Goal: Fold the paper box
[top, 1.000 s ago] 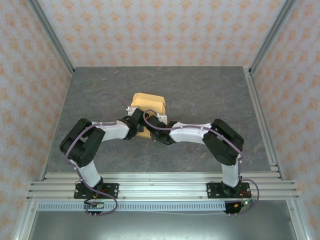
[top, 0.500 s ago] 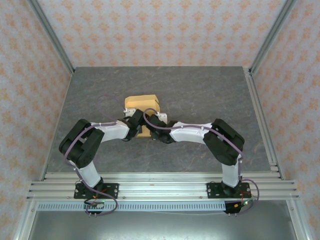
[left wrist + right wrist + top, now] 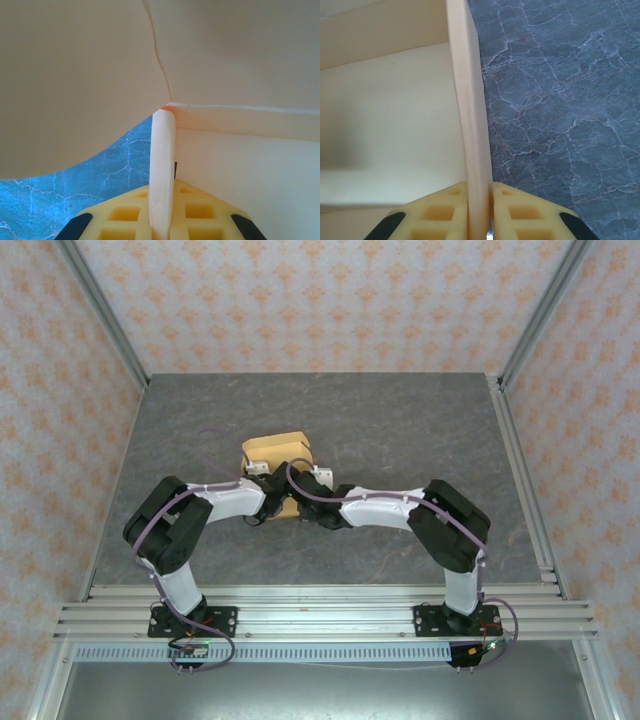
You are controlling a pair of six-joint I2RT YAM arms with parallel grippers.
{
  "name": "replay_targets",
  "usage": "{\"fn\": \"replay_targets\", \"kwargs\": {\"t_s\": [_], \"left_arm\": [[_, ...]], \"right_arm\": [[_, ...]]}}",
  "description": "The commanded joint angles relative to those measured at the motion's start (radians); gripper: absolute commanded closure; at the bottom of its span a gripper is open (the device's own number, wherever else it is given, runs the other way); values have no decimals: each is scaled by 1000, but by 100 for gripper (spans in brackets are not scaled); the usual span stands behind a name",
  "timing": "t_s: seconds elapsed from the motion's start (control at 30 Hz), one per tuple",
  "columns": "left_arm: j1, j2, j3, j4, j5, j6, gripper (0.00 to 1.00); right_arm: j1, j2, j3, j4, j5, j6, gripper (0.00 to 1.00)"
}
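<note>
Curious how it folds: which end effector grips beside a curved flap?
The left end effector: a round-edged flap of the box spreads just past its pinch. The right end effector pinches a straight wall.

paper box (image 3: 274, 448) near side hidden beneath both arms (image 3: 228, 502), cropped in wrist views

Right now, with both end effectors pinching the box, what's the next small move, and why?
Probably turn the left end effector slightly inward, folding its pinched panel along the crease. It is shut on a panel of the box, a rounded flap hangs loose beside it, and the right end effector is shut on an upright wall, bracing the box.
</note>
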Motion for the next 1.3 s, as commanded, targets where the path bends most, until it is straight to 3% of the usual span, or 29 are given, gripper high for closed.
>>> {"fn": "replay_targets", "kwargs": {"t_s": [0.0, 0.1, 0.23, 0.43, 0.63, 0.8, 1.07, 1.27], "left_arm": [[5, 30, -10, -87, -144, -74, 89], [3, 30, -15, -75, -145, -82, 88], [-9, -30, -34, 1, -67, -22, 62], [-23, -153, -45, -2, 7, 23, 50], [-25, -318, -125, 41, 115, 20, 46], [-26, -448, -172, 8, 142, 23, 39], [-19, -673, -147, -105, 117, 86, 32], [121, -781, -126, -76, 253, 157, 30]], "right_arm": [[44, -44, -45, -98, -9, 17, 85], [45, -40, -53, -90, -12, 20, 84], [44, -9, -24, -89, -24, 5, 84], [44, 33, 32, -111, -3, -10, 80], [45, 24, 46, -119, 4, -16, 69], [44, 16, 64, -136, 10, -24, 61], [44, -27, 79, -145, 11, -56, 34], [40, -145, 68, -140, 5, -116, 20]]}}
